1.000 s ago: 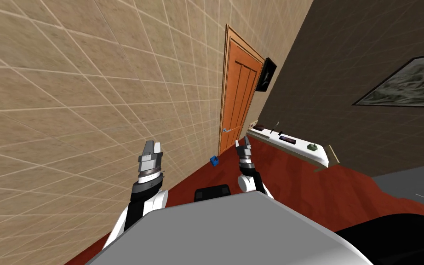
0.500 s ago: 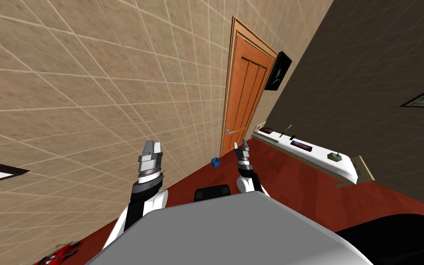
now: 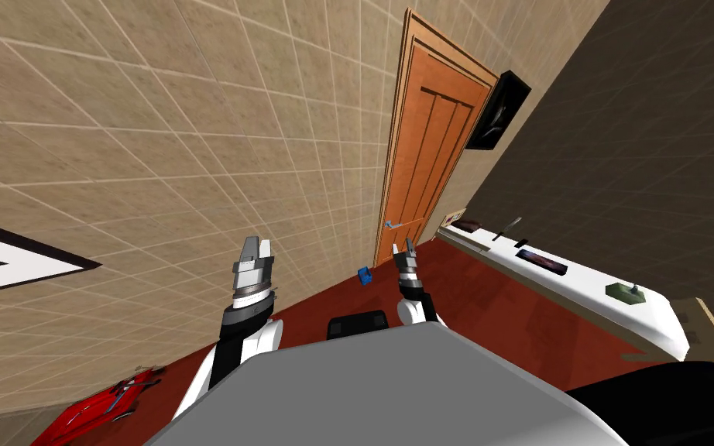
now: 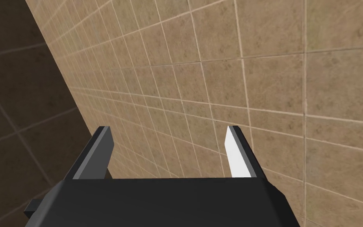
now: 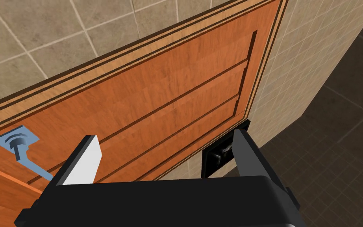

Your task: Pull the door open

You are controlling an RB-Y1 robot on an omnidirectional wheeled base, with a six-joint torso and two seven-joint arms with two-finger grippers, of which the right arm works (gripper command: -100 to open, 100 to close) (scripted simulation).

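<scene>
Overall: approach only, nothing pulled.
Door [image 3: 429,155]: shut, flush with tiled wall [image 3: 193,155].
Right gripper [image 3: 404,249]: fingers apart, empty, short of handle.
Left gripper [image 3: 255,248]: fingers apart, idle by tiled wall.
Handle [image 5: 23,151]: door's latch edge, untouched; grasp and pull remain.

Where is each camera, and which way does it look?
Head view: on the head, looking steeply down at the tiled wall, door and floor; left claw and right claw show.
Left wrist view: on the left hand, looking along its open claw at the tiled wall.
Right wrist view: on the right hand, looking along its open claw at the door and handle.
Shared: head and right wrist views both show the door and handle.
</scene>
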